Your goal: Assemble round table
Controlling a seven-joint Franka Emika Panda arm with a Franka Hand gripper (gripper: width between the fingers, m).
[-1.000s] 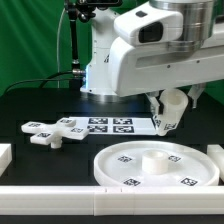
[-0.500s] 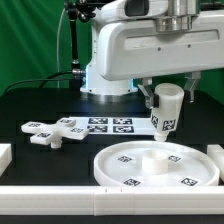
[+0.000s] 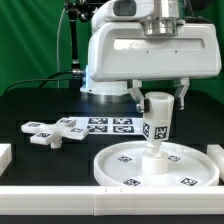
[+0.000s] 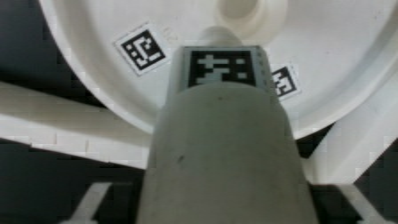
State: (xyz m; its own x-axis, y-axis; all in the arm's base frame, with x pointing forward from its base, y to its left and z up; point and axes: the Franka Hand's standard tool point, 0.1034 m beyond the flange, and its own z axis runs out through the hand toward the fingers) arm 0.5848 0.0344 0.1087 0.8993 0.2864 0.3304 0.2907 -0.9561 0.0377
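**What the things are made of**

The round disc [image 3: 185, 160], the leg [image 3: 157, 112] and the cross base [image 3: 52, 131] look like smooth white plastic with a soft, dull shine. Their square tags [image 4: 217, 68] look like flat printed paper. The table [image 3: 30, 105] is black and matt. The robot arm's cover [image 3: 150, 50] is shiny white plastic. The green curtain [image 3: 25, 40] looks like cloth.

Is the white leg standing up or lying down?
Standing up: the leg is vertical above the middle of the disc, its top in the pincer.
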